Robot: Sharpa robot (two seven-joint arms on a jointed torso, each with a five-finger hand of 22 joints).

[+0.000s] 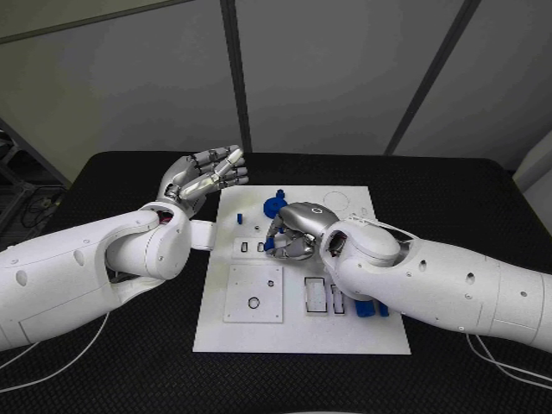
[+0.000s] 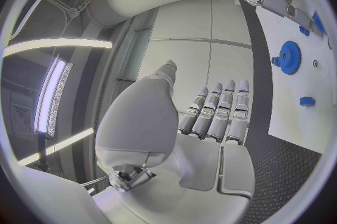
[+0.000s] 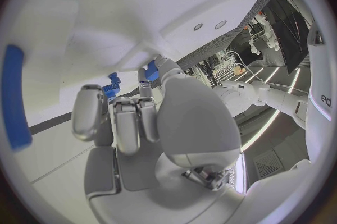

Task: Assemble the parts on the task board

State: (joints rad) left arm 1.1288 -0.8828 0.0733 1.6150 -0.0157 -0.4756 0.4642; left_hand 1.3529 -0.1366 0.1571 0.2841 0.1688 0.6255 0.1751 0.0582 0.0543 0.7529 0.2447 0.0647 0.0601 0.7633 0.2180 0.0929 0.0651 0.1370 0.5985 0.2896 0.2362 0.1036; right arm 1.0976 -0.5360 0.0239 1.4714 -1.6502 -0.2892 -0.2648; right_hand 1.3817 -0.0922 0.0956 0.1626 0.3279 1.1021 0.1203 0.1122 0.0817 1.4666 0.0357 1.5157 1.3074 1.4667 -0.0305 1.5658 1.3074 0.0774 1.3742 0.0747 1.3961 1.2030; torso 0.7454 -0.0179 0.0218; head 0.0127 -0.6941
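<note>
I see even, soft overhead light, bright ceiling strips (image 2: 53,83) glaring, wrist views bending at rims, shadows faint

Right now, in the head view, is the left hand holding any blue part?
No, the left hand is raised beside the task board with straight fingers and nothing in it.

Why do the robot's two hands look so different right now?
The left hand is raised beside the task board, palm sideways with fingers straight and apart, holding nothing. The right hand is down over the board's middle, fingers curled in; it holds a blue part. The left hand is off the board's edge, the right above it. Both are silver.
</note>
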